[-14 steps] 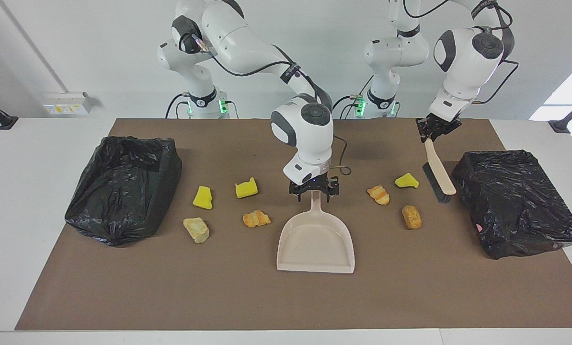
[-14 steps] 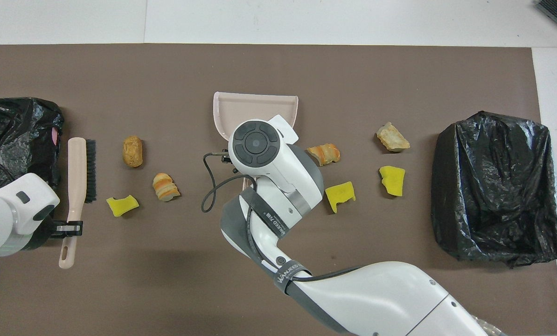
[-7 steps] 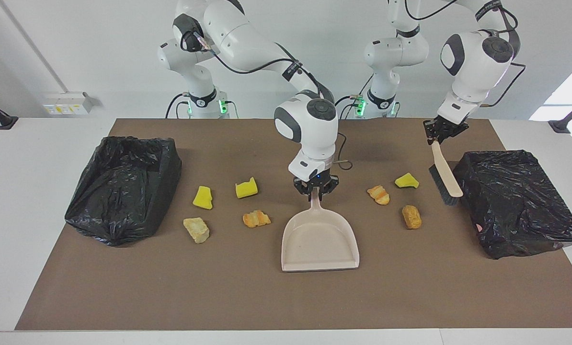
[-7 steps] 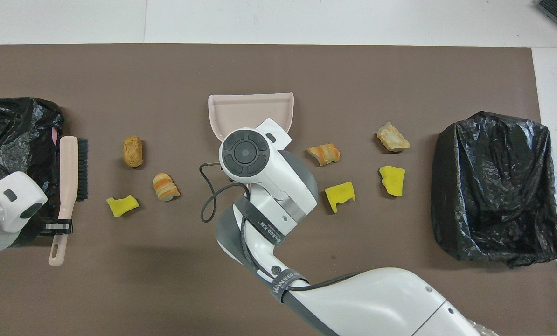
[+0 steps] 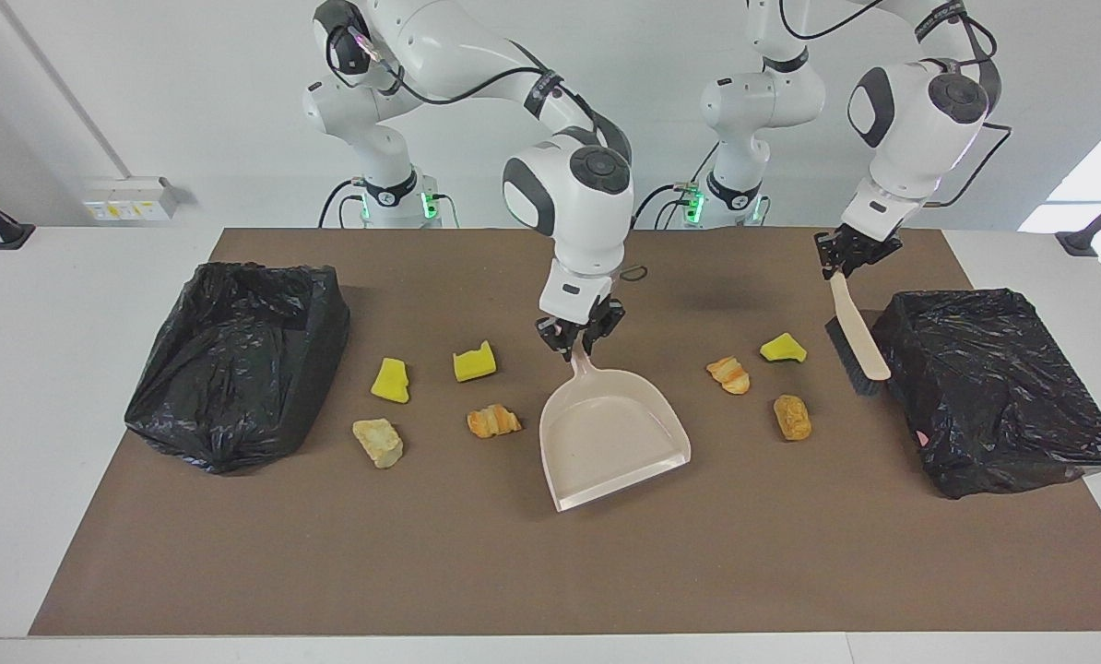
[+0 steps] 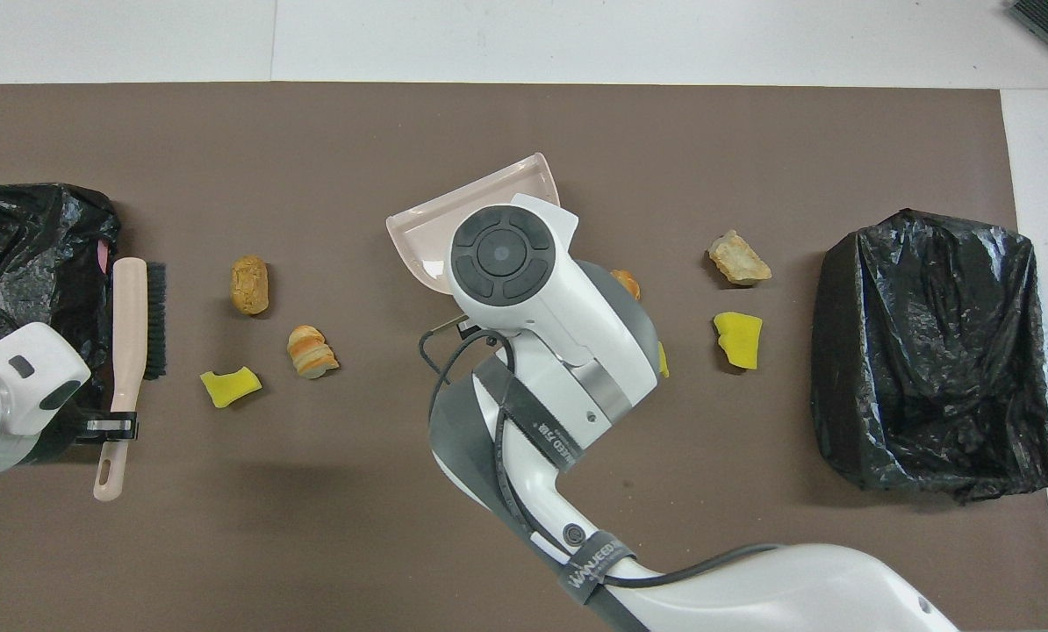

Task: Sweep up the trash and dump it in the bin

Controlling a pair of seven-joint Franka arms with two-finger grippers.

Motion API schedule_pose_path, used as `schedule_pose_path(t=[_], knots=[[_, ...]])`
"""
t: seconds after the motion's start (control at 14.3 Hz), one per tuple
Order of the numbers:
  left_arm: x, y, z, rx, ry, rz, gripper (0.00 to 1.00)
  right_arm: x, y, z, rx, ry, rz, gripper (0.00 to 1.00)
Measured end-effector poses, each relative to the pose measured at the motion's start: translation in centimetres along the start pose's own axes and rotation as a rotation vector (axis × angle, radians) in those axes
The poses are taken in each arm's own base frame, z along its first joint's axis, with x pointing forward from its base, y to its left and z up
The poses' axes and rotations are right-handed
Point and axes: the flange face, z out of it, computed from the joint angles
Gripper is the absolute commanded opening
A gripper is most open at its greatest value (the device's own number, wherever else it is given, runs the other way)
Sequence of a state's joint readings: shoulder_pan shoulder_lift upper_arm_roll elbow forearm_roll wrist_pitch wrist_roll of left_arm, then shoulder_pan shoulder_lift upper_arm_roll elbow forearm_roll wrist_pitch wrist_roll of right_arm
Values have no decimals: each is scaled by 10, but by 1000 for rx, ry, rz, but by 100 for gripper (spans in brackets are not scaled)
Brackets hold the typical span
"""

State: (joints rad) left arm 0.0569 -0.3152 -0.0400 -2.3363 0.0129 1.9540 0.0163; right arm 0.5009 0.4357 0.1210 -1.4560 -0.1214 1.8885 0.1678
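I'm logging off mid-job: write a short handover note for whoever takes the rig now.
Right gripper: shut on the dustpan handle, pan lifted and tilted over mid-table.
Left gripper: shut on the brush handle, bristles beside the bin at its end.
Trash: seven pieces on the mat, three toward the left arm's end, four toward the other bin.
Done: both tools picked up.
Left: all sweeping and dumping.

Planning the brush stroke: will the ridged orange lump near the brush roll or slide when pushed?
The ridged lump looks rounded and ribbed, so it may roll rather than slide. It seems light, perhaps foam, so the brush could flick it past the dustpan.
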Motion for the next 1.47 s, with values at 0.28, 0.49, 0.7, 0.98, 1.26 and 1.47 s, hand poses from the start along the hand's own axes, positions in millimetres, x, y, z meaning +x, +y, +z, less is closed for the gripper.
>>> schedule_pose_path(t=[0.28, 0.49, 0.7, 0.98, 1.26, 1.47], knots=[[4, 1, 22, 3, -48, -177, 0, -19, 39, -5, -1, -68, -295, 0], [0, 7, 51, 9, -93, -180, 0, -29, 48, 6, 12, -113, -479, 0], [-6, 18, 74, 14, -106, -156, 0, -41, 49, 15, 30, -144, -690, 0], [-11, 56, 88, 28, -111, -123, 0, -60, 54, 28, 51, -154, -957, 0], [-8, 96, 95, 34, -76, -135, 0, -72, 58, 44, 21, -132, -1040, 0], [-9, 124, 99, 20, -57, -136, 0, -72, 51, 58, 7, -106, -1059, 0]])
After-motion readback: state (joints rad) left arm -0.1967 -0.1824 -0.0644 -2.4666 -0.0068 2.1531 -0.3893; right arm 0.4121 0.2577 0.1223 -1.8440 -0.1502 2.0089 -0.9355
